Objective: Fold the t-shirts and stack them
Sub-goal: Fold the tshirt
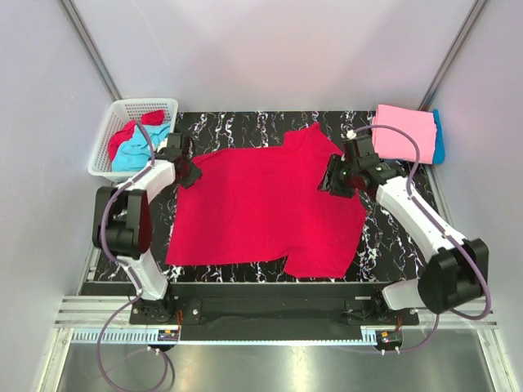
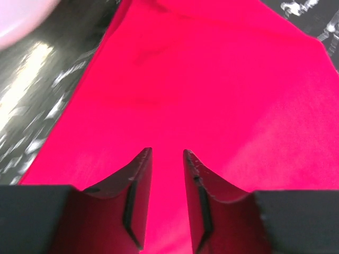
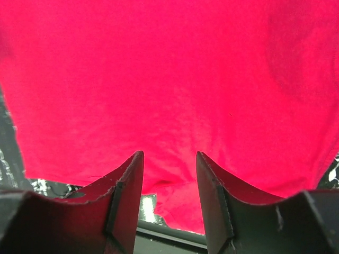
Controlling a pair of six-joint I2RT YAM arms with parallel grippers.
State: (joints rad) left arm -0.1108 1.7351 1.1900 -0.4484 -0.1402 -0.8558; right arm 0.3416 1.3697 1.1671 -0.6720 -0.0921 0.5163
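A crimson red t-shirt [image 1: 261,208] lies spread flat across the black marbled table [image 1: 237,122]. My left gripper [image 1: 188,171] hovers low over the shirt's far left corner. In the left wrist view its fingers [image 2: 167,152] stand a narrow gap apart, with red cloth [image 2: 212,79] showing flat between and beyond them. My right gripper [image 1: 331,184] is at the shirt's right side, below the far sleeve. Its jaws [image 3: 169,154] are a little open over the red cloth [image 3: 169,79], holding nothing. A folded pink t-shirt [image 1: 404,132] rests on a turquoise blue one [image 1: 439,135] at the far right.
A white lattice basket [image 1: 145,102] stands at the far left corner, holding a crumpled red shirt [image 1: 122,139] and a turquoise one [image 1: 137,153]. Grey walls close in the table on the left, right and back. The arm bases sit at the near edge.
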